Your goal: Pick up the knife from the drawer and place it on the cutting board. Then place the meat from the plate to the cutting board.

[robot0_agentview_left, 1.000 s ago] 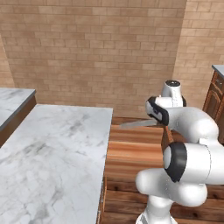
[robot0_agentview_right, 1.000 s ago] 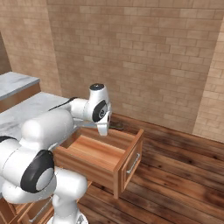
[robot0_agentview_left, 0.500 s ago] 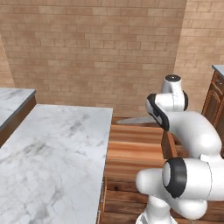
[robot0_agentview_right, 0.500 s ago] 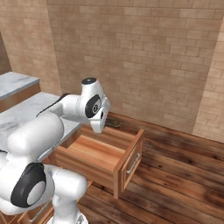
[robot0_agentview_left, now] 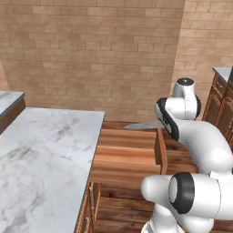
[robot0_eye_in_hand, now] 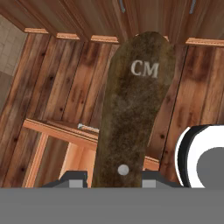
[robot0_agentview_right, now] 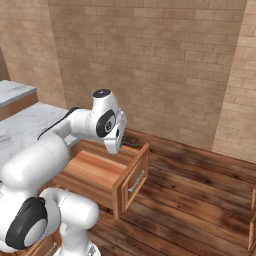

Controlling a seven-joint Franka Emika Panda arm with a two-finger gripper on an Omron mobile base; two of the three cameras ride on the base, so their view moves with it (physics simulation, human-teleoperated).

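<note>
marble counter [robot0_agentview_left: 41, 150], open wooden drawer [robot0_agentview_left: 127, 157]

my arm bends up from the base and curls forward, the wrist turned so my hand hangs at about shoulder height. my gripper [robot0_eye_in_hand: 113, 178] is clamped on the knife [robot0_eye_in_hand: 133, 109], one dark fingertip on each side of its handle.

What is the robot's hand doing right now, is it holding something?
Gripper: shut on the knife, gripping its dark handle; the blade sticks out over the open drawer.
</note>
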